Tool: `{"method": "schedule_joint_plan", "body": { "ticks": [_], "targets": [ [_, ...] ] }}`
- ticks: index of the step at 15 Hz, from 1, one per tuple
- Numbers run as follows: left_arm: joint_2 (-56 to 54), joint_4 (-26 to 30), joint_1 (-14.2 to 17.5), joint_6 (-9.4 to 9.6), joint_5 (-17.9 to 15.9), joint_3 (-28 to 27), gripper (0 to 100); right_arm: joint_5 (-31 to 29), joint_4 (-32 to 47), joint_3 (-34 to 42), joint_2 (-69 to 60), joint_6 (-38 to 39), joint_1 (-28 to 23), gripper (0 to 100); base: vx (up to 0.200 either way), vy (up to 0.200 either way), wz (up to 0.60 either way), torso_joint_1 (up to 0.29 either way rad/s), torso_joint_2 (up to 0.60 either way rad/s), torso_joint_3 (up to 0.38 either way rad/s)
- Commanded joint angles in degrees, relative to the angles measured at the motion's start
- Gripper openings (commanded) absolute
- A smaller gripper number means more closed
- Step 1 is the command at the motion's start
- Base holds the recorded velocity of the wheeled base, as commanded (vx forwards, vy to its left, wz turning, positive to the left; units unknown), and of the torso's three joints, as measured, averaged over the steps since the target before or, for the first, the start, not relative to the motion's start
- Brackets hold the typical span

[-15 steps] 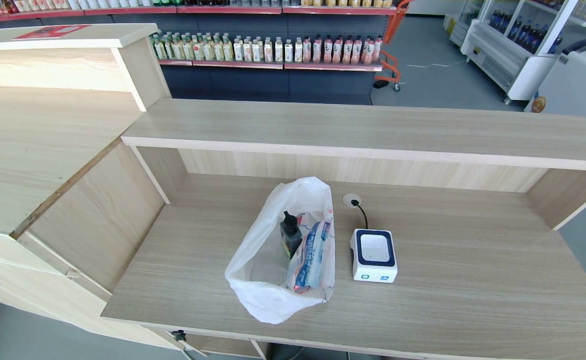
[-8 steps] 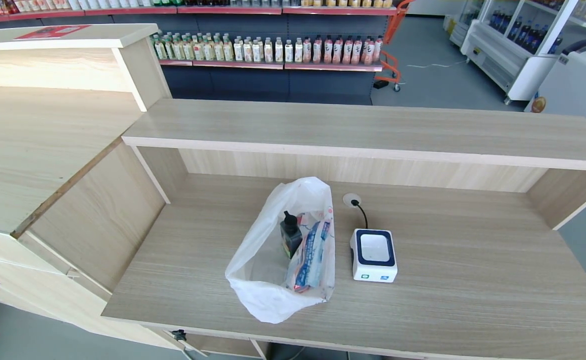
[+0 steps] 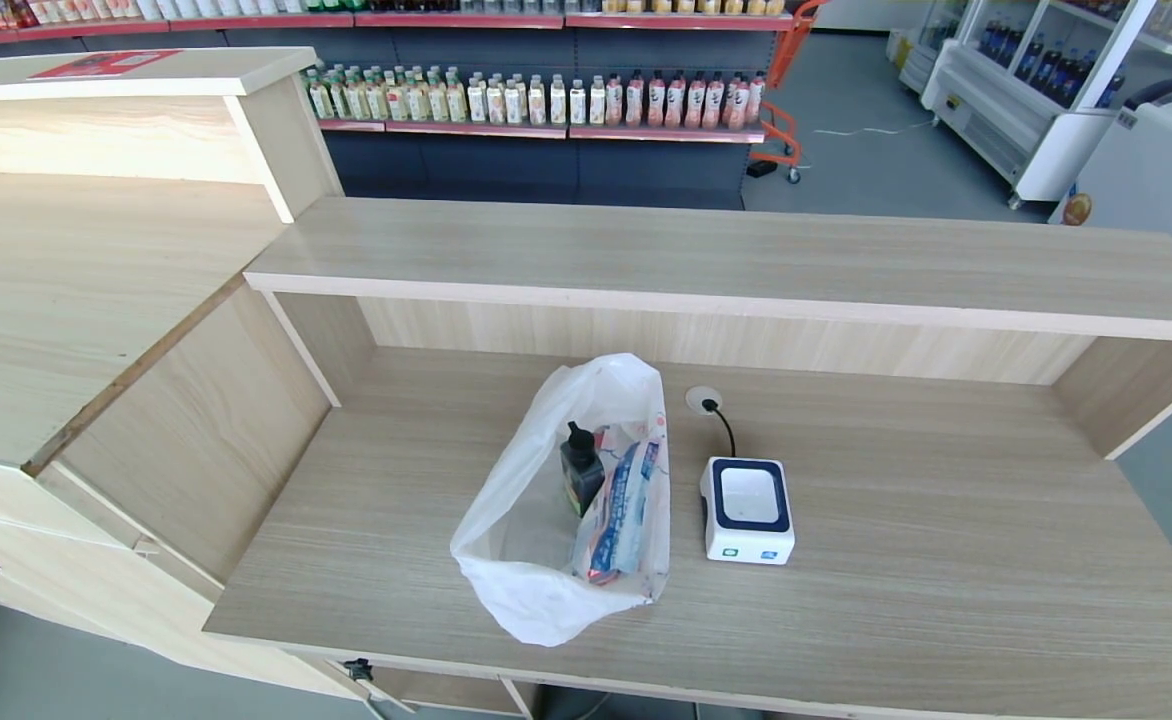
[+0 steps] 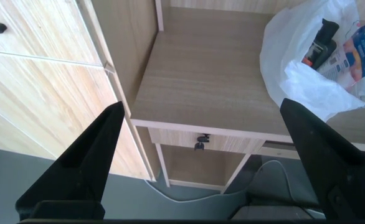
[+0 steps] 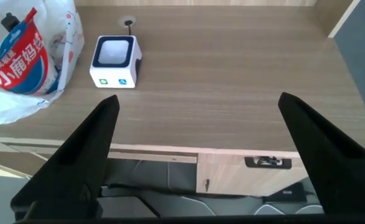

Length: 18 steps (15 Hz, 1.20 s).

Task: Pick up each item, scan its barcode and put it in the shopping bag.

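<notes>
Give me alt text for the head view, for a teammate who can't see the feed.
A white shopping bag sits open on the wooden counter, holding a black bottle and a blue and red packet. A white barcode scanner sits beside it on the robot's right, its cable running to a hole in the counter.

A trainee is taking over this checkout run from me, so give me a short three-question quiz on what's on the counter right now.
1. True or false: the scanner stands on the counter to the robot's left of the shopping bag.
2. What lies inside the shopping bag? A) a black bottle and a packet B) two cans C) nothing
3. Fill in: the jaws of the left gripper and the right gripper are both ____.
Key: 1 false, it stands to the bag's right; 2 A; 3 open.
</notes>
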Motion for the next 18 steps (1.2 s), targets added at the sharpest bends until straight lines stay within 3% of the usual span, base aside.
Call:
{"method": "schedule_joint_plan", "body": {
  "ticks": [1, 5, 16, 18],
  "targets": [
    [-0.02, 0.0, 0.01, -0.1, 0.02, 0.0, 100, 0.01, 0.08, 0.0, 0.24, -0.39, 0.01, 0, 0.0, 0.0, 0.0, 0.0, 0.0, 0.0],
    [-0.02, 0.0, 0.01, -0.01, 0.02, 0.0, 100, 0.01, 0.08, 0.0, 0.24, 0.57, 0.01, 0, 0.0, 0.0, 0.0, 0.0, 0.0, 0.0],
    [-0.02, 0.0, 0.01, 0.07, 0.02, 0.0, 100, 0.01, 0.08, 0.0, 0.24, 0.66, 0.01, 0, 0.0, -0.2, 0.0, 0.003, 0.0, 0.002],
    [-0.02, 0.0, 0.01, -0.01, 0.02, 0.0, 100, -0.08, 0.08, 0.0, 0.24, 0.84, 0.01, 0, 0.0, 0.0, 0.0, 0.0, 0.0, 0.0]
  ]
}}
